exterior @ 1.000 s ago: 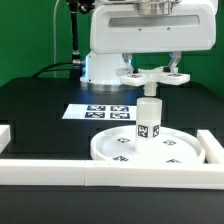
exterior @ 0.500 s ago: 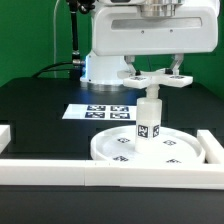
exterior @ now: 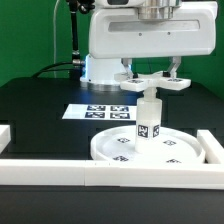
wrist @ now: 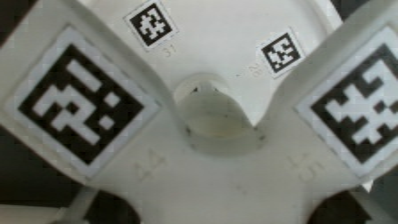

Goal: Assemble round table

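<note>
Gripper (exterior: 153, 72) clenched on cross-shaped foot piece (exterior: 153, 81); leg (exterior: 149, 122) upright just below hand, standing on round disc (exterior: 150, 152); advice: centre foot hub over leg top; keep foot level; lower straight, slowly; avoid tipping leg.

Black table (exterior: 35, 120) fills the exterior view, backed from nine to three o'clock by a green curtain (exterior: 30, 35). The marker board (exterior: 100, 112) lies flat on the table just nine o'clock of centre, its black-and-white square tags facing up. White bars border the table. A long bar (exterior: 50, 172) runs straight across at six o'clock, a short bar end (exterior: 5, 135) shows at eight o'clock, and a third bar (exterior: 212, 148) sits at four o'clock. A dark cable (exterior: 73, 30) hangs before the curtain at eleven o'clock.
</note>
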`<state>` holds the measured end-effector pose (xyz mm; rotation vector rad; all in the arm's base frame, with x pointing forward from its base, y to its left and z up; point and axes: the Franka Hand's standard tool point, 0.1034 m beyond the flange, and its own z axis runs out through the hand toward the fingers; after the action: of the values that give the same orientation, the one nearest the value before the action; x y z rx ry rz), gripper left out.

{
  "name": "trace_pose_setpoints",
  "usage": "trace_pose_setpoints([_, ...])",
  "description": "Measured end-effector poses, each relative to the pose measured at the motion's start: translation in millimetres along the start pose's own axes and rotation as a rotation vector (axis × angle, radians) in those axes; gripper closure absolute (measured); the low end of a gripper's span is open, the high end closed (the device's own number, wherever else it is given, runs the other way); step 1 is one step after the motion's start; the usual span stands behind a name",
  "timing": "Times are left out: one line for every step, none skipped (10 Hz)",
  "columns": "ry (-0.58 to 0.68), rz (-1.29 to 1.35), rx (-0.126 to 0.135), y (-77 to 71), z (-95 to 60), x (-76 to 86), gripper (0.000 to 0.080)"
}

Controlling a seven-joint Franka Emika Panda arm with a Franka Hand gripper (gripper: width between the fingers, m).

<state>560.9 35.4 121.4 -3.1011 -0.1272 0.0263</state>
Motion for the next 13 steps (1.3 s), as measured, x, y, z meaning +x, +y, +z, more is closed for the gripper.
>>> trace_pose_setpoints([-0.004, 0.000, -0.001, 0.2, 2.2, -0.9, 0.0351])
trace_pose_setpoints([-0.009, 0.000, -0.001, 0.4, 4.8, -1.8, 0.0351])
trace_pose_setpoints([-0.012, 0.000, -0.002, 0.5, 6.9, -2.1, 0.0351])
trace_pose_setpoints([-0.018, 0.000, -0.002, 0.5, 10.4, -3.4, 0.0351])
trace_pose_setpoints([-0.023, -0.002, -0.003, 0.2, 13.3, -4.5, 0.0351])
trace_pose_setpoints([-0.023, -0.004, -0.004, -0.7, 14.9, -4.2, 0.0351])
trace_pose_setpoints([-0.016, -0.005, -0.005, -0.9, 14.9, -3.1, 0.0351])
trace_pose_setpoints([-0.014, -0.005, -0.006, -1.0, 14.9, -2.8, 0.0351])
trace_pose_setpoints([-0.014, -0.005, -0.006, -0.8, 15.0, -2.7, 0.0351])
trace_pose_setpoints([-0.014, -0.004, -0.006, -0.8, 14.7, -2.6, 0.0351])
trace_pose_setpoints([-0.014, -0.004, -0.005, -0.7, 14.7, -2.6, 0.0351])
trace_pose_setpoints([-0.014, -0.004, -0.005, -0.7, 14.7, -2.5, 0.0351])
trace_pose_setpoints([-0.014, -0.004, -0.005, -0.7, 14.7, -2.5, 0.0351])
